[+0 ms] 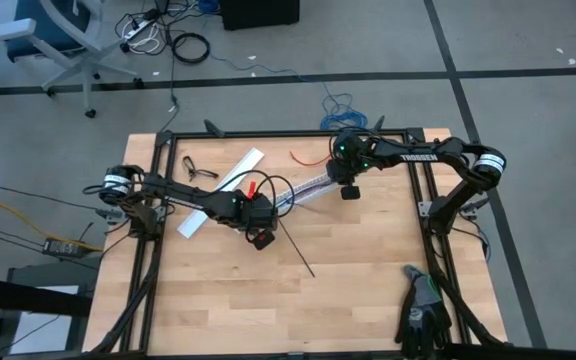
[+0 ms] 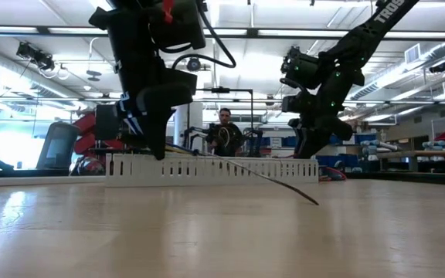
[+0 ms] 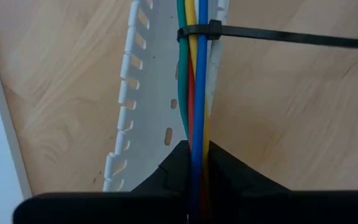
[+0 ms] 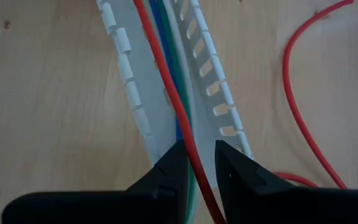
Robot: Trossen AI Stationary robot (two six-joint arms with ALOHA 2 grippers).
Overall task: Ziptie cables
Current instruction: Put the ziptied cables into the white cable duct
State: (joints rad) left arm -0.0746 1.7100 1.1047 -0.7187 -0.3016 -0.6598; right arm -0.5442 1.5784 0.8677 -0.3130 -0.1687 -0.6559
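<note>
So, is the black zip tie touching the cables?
Touching. The left wrist view shows the zip tie looped tight around the cables.

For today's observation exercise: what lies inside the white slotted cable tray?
The cables, cinched by a black ziptie, run along the white slotted tray. Both grippers' fingers cover their ends.

bundle of thin coloured cables point(image 3: 194, 93) lies in the white slotted plastic duct point(image 3: 148, 106) on the wooden counter point(image 1: 368, 270) — black ziptie point(image 3: 197, 32) round it.
</note>
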